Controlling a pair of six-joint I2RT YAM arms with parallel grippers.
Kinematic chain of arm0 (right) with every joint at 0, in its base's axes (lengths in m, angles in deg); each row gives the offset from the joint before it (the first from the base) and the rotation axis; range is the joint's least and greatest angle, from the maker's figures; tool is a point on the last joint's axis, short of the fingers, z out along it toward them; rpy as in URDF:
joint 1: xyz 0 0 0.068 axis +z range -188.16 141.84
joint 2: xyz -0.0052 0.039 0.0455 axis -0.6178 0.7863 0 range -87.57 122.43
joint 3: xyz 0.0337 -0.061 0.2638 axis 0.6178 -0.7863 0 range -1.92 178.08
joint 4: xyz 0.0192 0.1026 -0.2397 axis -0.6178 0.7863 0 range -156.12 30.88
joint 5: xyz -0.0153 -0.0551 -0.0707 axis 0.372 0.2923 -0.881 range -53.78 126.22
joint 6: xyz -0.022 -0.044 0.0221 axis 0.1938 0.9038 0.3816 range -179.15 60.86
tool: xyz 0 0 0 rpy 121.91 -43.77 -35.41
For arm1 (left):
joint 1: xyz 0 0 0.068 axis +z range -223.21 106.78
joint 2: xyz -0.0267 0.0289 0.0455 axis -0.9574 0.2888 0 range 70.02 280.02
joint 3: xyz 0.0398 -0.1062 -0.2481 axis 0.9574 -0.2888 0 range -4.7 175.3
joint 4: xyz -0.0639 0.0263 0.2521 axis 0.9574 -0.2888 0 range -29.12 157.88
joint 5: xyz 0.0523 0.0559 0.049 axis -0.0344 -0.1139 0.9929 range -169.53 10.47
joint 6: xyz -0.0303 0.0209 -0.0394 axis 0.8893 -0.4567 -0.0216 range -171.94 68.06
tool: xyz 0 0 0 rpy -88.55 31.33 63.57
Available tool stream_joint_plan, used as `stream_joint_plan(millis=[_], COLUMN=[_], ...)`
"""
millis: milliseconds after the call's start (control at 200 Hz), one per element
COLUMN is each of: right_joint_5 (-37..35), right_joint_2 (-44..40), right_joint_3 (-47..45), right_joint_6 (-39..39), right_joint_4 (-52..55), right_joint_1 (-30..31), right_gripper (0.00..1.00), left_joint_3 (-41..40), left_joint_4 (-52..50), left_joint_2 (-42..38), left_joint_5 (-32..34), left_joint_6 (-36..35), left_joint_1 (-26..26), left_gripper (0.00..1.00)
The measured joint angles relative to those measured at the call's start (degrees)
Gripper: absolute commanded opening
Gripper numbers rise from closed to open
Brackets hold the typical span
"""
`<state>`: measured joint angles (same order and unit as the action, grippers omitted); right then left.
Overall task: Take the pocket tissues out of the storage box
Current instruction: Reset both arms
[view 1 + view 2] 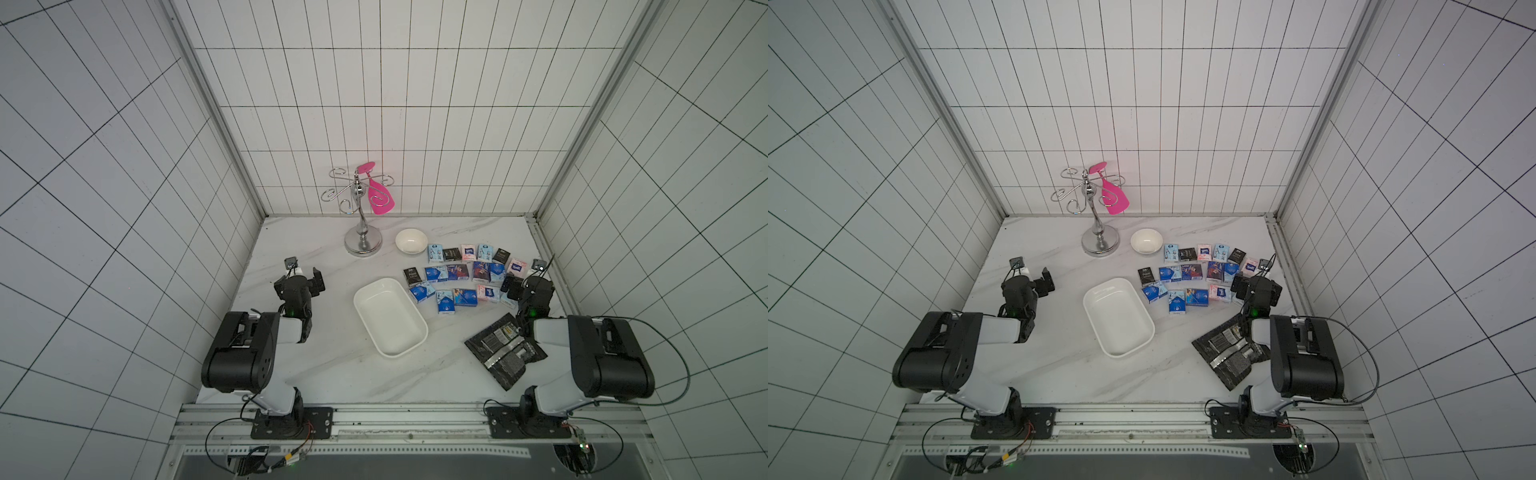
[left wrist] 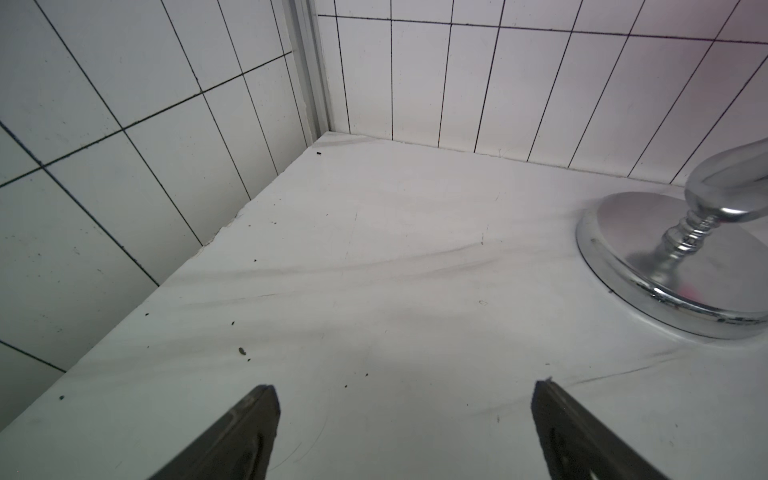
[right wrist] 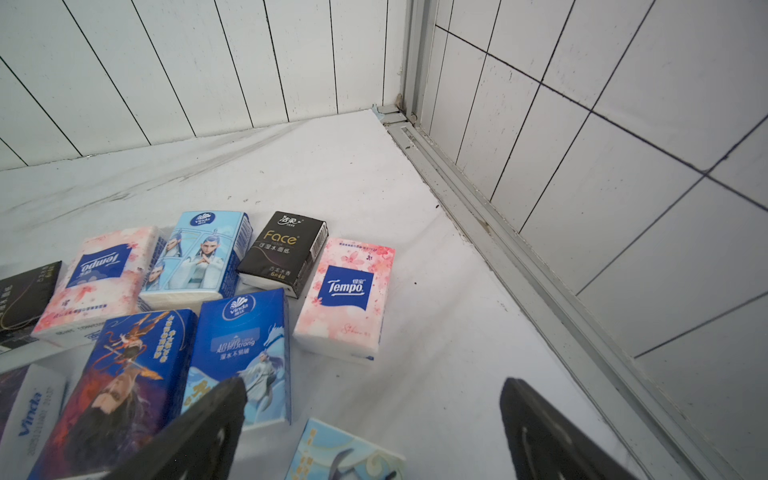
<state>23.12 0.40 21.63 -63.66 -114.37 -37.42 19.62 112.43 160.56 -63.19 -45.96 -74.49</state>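
Observation:
The storage box, a shallow white tray, lies mid-table and its inside shows only bare white plastic. Several pocket tissues lie in rows on the table to its right. In the right wrist view I see a pink Tempo packet, a black Face packet and blue ones. My right gripper hangs open at the right end of the rows, with a light blue packet lying under it. My left gripper is open over bare table, left of the box.
A chrome hook stand carrying a pink wine glass stands at the back, with a small white bowl beside it. Black-and-silver foil pouches lie front right. An aluminium rail lines the right wall.

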Motion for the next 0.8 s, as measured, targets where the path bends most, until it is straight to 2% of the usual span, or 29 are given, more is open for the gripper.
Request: stream_joint_plan(millis=[655,800], right_joint_5=[0.0,0.0], right_joint_2=[0.0,0.0], right_joint_3=[0.0,0.0], right_joint_6=[0.0,0.0], right_joint_4=[0.02,0.02], right_joint_1=[0.0,0.0], right_gripper=[0.99,0.99], left_joint_3=[0.0,-0.07], left_joint_4=[0.61,0.94], left_joint_2=[-0.15,-0.26], left_joint_5=[-1.81,-6.36], left_joint_6=[-0.02,-1.6], left_joint_1=[0.0,0.22], left_gripper=[0.98,0.98])
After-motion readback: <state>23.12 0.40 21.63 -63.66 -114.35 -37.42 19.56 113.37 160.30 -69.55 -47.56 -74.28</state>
